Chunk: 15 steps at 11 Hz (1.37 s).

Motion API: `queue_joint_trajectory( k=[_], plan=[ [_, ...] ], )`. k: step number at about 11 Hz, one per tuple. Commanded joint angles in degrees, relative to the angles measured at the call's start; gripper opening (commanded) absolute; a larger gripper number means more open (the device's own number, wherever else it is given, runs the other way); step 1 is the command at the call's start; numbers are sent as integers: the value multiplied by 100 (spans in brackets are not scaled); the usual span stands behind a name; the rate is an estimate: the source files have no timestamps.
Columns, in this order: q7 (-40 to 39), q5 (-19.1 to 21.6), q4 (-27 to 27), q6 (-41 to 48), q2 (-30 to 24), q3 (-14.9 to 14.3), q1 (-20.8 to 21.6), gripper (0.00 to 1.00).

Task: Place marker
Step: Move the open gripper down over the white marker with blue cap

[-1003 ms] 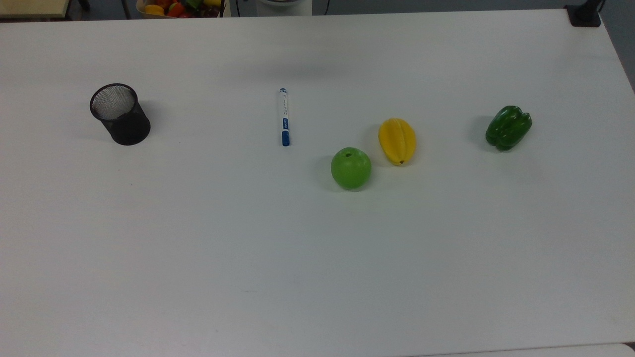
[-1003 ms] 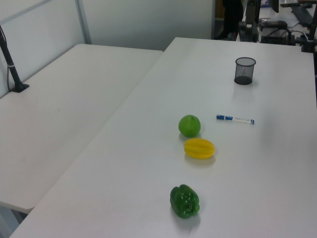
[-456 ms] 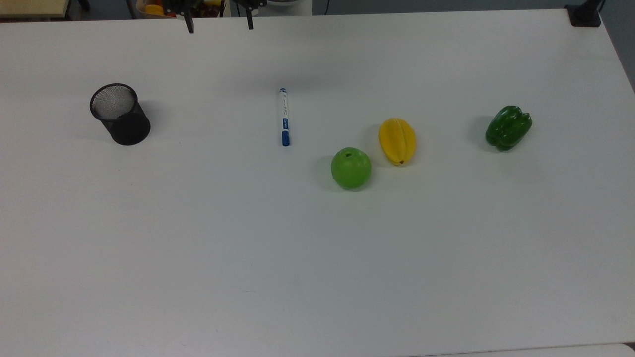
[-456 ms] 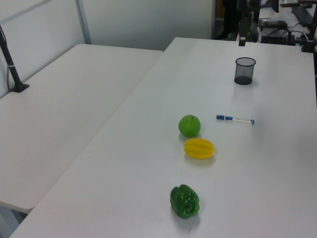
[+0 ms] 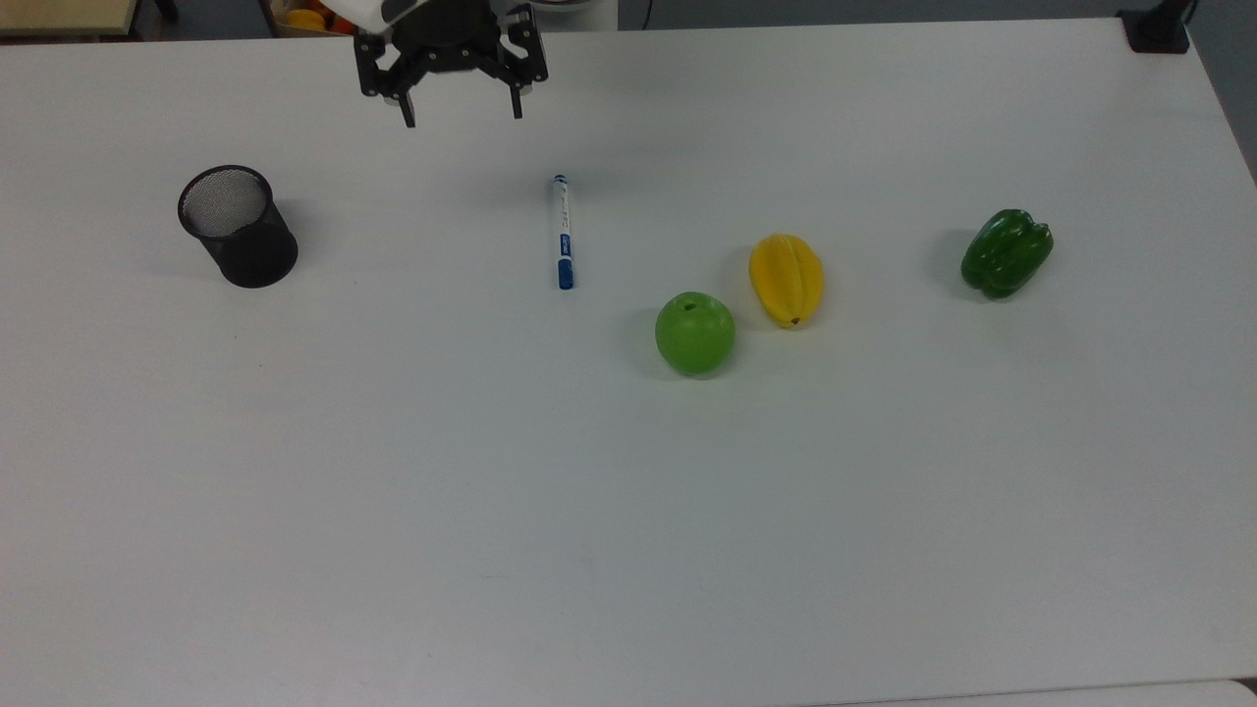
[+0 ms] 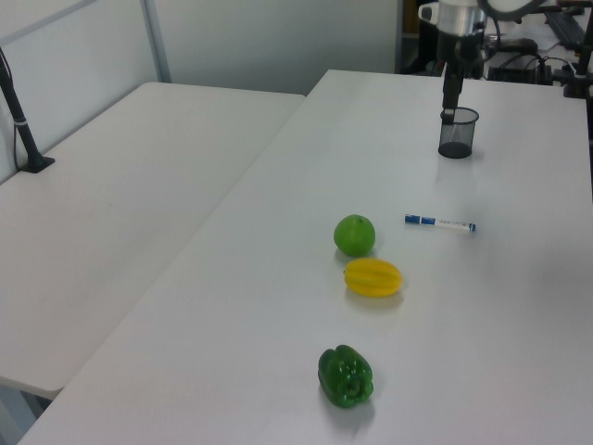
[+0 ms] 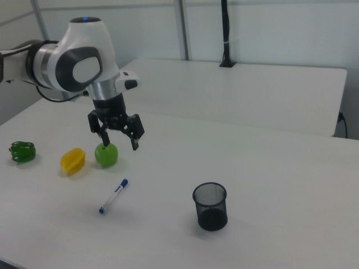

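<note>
The marker (image 5: 562, 233) lies flat on the white table (image 5: 628, 511), blue cap toward the top view's bottom; it also shows as the marker (image 6: 439, 222) and the marker (image 7: 113, 195). A black mesh cup (image 5: 239, 226) stands upright at the top view's left, seen too as the cup (image 6: 457, 133) and the cup (image 7: 210, 206). My gripper (image 5: 460, 116) hangs open and empty above the table, up and left of the marker in the top view. In the right view the gripper (image 7: 119, 142) hovers well above the marker.
A green apple (image 5: 694, 333), a yellow starfruit (image 5: 786, 278) and a green bell pepper (image 5: 1006, 251) lie to the top view's right of the marker. A bin of toy fruit (image 5: 304, 15) sits beyond the table's far edge. A second table (image 6: 111, 222) stands alongside.
The gripper has come into the top view from the far edge and moved down toward the marker. The marker, cup and fruit have not moved.
</note>
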<state>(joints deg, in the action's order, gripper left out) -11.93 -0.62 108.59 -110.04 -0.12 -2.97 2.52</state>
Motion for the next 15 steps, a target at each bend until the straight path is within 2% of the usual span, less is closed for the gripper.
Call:
queue_joint_trajectory(
  k=[1,4,7,9,11,15],
  plan=[
    [-37,27,399,-378,151,42,-14,100],
    [-20,18,417,-526,407,42,100,100],
    [332,-8,715,-1089,521,51,258,100],
    [515,-34,979,-1562,565,217,258,100],
    [805,-244,1015,-1731,810,288,267,100],
    [1087,-341,1024,-2205,1127,333,346,100]
  ],
)
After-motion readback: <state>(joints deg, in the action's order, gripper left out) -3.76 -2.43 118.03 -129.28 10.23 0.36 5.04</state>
